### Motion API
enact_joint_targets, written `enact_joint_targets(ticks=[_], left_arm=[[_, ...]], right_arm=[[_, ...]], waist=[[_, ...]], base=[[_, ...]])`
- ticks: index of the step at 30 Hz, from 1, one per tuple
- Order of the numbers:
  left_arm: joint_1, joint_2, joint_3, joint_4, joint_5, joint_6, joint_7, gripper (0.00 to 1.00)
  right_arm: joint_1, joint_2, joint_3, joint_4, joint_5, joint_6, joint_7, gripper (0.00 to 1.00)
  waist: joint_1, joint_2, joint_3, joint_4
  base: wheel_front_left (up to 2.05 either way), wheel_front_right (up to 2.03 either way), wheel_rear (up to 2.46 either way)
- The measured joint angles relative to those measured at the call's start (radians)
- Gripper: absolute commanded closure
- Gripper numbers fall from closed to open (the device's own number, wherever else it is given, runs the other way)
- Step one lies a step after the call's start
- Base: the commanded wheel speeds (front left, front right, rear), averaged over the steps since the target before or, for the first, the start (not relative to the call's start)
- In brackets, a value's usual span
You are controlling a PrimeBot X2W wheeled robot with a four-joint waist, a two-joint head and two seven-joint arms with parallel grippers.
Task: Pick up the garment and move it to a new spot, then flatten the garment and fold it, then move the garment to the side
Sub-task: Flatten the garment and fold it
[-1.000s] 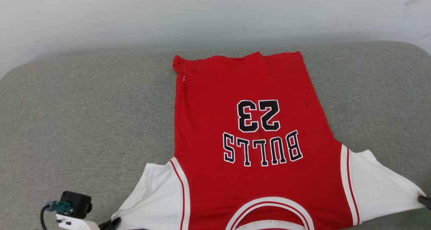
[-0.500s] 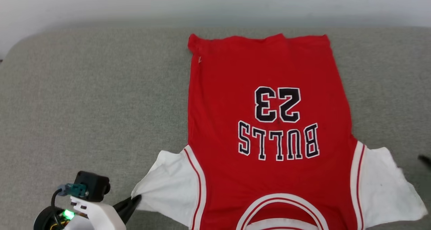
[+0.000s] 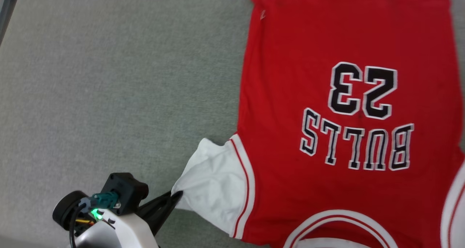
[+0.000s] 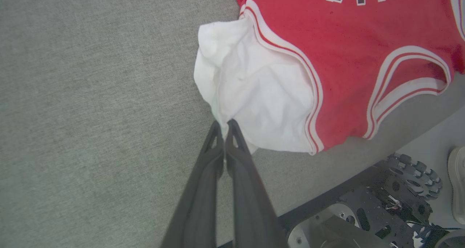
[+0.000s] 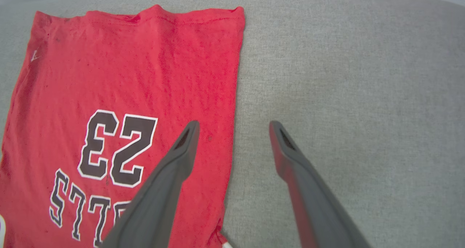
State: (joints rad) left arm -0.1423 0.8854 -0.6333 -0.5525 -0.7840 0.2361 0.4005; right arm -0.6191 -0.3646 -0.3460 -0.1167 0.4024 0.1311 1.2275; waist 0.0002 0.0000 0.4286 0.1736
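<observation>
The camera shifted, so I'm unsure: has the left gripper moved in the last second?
Yes. The left gripper, pinching the white sleeve of the garment, came in toward the striped trim.

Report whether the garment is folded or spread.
Spread flat, not folded. The garment lies open on the grey surface, number and lettering showing; only the white sleeve pinched by the left gripper is rumpled.

The head camera has dipped and swung left, pushing the jersey (image 3: 327,95) rightward in its view. The left gripper (image 4: 224,124), jaws pinched on the white sleeve (image 4: 261,95) tip, has carried it inward, so the once-stretched sleeve now bunches. The right gripper (image 5: 234,126) has released the other sleeve and hangs, jaws apart, over the jersey's side.
</observation>
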Motion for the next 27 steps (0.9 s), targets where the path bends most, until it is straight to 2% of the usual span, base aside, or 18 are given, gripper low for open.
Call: enact_joint_targets(ticks=[3, 6, 7, 8, 14, 25, 26, 27], left_arm=[[-0.029, -0.013, -0.014, -0.012, 0.019, -0.017, 0.007, 1.00], [-0.054, -0.031, -0.030, -0.012, 0.035, -0.034, 0.008, 1.00], [-0.074, -0.054, -0.042, -0.008, 0.044, -0.048, 0.006, 1.00], [-0.081, -0.060, -0.045, -0.006, 0.047, -0.052, 0.002, 1.00], [-0.107, -0.093, -0.061, 0.008, 0.053, -0.071, -0.013, 1.00], [-0.118, -0.131, -0.080, 0.045, 0.053, -0.102, -0.039, 1.00], [-0.119, -0.131, -0.079, 0.048, 0.051, -0.101, -0.040, 1.00], [-0.119, -0.131, -0.079, 0.051, 0.051, -0.101, -0.042, 1.00]], right_arm=[[-0.129, 0.001, -0.016, 0.064, -0.046, 0.000, 0.070, 0.00], [-0.228, -0.046, 0.008, 0.115, -0.098, 0.000, 0.103, 0.00], [-0.318, -0.063, 0.007, 0.167, -0.147, 0.000, 0.120, 0.00], [-0.336, -0.074, 0.010, 0.184, -0.166, 0.000, 0.122, 0.00], [-0.414, -0.131, -0.008, 0.272, -0.257, 0.000, 0.129, 0.00], [-0.414, -0.153, -0.037, 0.334, -0.317, 0.000, 0.120, 0.00], [-0.409, -0.150, -0.044, 0.334, -0.315, 0.000, 0.126, 0.70], [-0.408, -0.147, -0.047, 0.332, -0.314, 0.000, 0.132, 1.00]], waist=[[0.0001, -0.0001, 0.050, 0.043], [0.0000, 0.0000, 0.093, 0.092], [0.0001, 0.0000, 0.134, 0.137], [0.0001, 0.0000, 0.146, 0.153], [0.0000, 0.0000, 0.204, 0.235], [-0.0002, 0.0000, 0.255, 0.309], [-0.0002, 0.0000, 0.257, 0.311], [-0.0002, 0.0000, 0.259, 0.312]], base=[[0.00, 0.00, 0.00], [0.00, 0.00, 0.00], [0.00, 0.00, 0.00], [0.00, 0.00, 0.00], [0.00, 0.00, 0.00], [0.00, 0.00, 0.00], [0.00, 0.00, 0.00], [0.00, 0.00, 0.00]])
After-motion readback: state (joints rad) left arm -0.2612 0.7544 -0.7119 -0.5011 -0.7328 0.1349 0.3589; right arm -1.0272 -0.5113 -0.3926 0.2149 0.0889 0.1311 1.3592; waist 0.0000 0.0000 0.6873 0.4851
